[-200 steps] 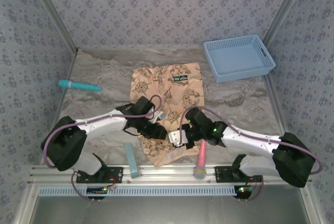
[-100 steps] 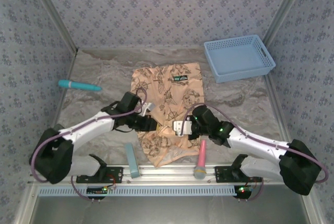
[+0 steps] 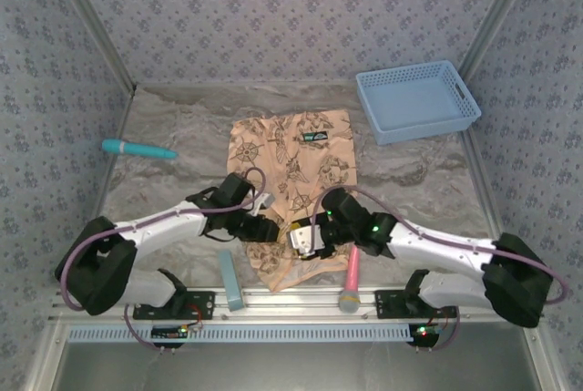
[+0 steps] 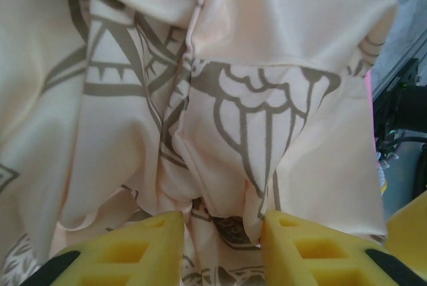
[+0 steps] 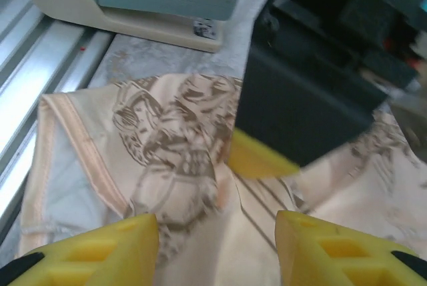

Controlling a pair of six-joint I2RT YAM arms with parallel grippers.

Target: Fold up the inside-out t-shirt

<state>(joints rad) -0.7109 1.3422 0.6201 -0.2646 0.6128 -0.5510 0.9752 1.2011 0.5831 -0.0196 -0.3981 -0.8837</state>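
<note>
Bench (image 3: 173, 181) has a wrinkled grey-beige marbled cover. Walls (image 3: 273, 17) on three sides carry a small-flower print, and a metal rail (image 3: 291, 304) runs along the near edge. Shirt (image 3: 296, 168) lies approx. mid-bench, label end far, hem end bunched by the rail. Blue basket (image 3: 417, 101) sits far-right of shirt, close by. Teal tube (image 3: 138, 149) is well to shirt's left. Stapler (image 3: 230, 280) is just left of the hem, and a pink mic-like thing (image 3: 350, 279) is just right of it.

Top view gives the whole layout, w/ L hand (image 3: 271, 231) and R hand (image 3: 291, 243) nearly meeting over shirt's near half (tips too small to read there). Wrist cams fill that in. L cam shows creased cloth w/ brown print, a fold puckered up btw the yellow fingers (image 4: 127, 249). R cam shows the hem's stitched edge, the stapler beyond it, and L hand's black body w/ one yellow pad low over the cloth.

Both arms reach in low, elbows out. L hand: fingers parted, cloth bunched in the gap, not squeezed. R hand: fingers spread just over the cloth, gripping nothing.
</note>
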